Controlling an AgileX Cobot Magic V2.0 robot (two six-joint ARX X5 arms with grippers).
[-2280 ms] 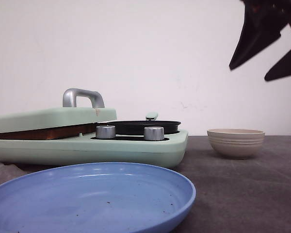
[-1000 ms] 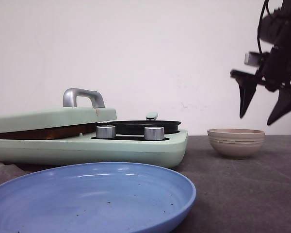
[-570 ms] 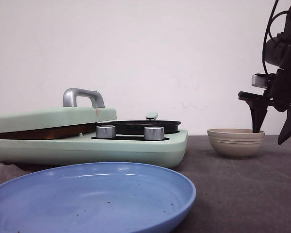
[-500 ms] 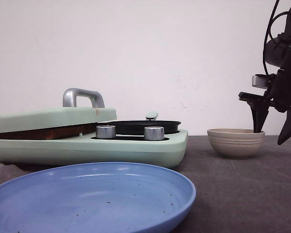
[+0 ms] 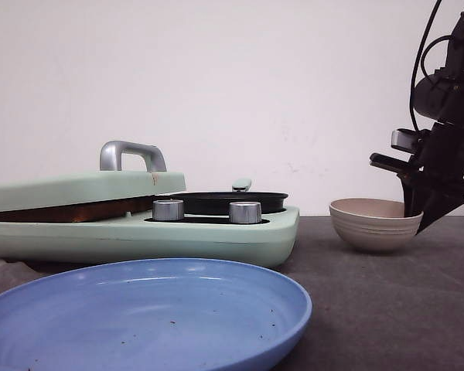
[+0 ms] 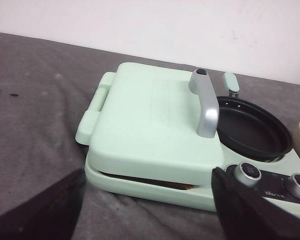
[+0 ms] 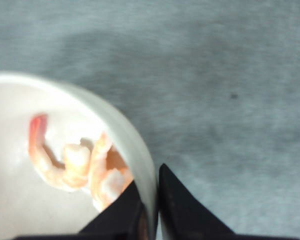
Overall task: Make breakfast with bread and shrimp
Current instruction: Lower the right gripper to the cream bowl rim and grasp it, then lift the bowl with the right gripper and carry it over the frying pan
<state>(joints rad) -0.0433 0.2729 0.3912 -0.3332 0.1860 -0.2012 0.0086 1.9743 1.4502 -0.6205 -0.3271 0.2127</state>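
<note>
Pinching the rim of the beige bowl [image 5: 375, 223], right gripper [image 7: 152, 210] has one finger inside the wall, one outside, jaws closed down on the rim. Bowl is tipped in front view, its left edge lifted. Shrimp [image 7: 77, 167] lie inside the bowl near the gripped wall, orange-pink curled pieces, blurred; count unclear. From the front they are hidden behind the bowl wall.

Open grey tabletop [image 5: 387, 309] lies between bowl and the blue plate [image 5: 147, 313], and around the bowl's far side in the right wrist view. Plate is cut off at the left and bottom frame edges.

Mint-green grill appliance [image 5: 139, 224] sits left of the bowl, well apart. Its lid is down; a thin brown strip shows in the gap under the lid, probably the bread [image 5: 69, 210], mostly hidden. Black round pan [image 6: 247, 127] sits beside the lid, with knobs [image 5: 209, 210] in front.

Left gripper [image 6: 147, 210] hangs near the appliance's front edge, its dark fingers [image 6: 37, 205] spread wide, nothing between them, bases cut off by the frame. Left arm not seen in front view.
</note>
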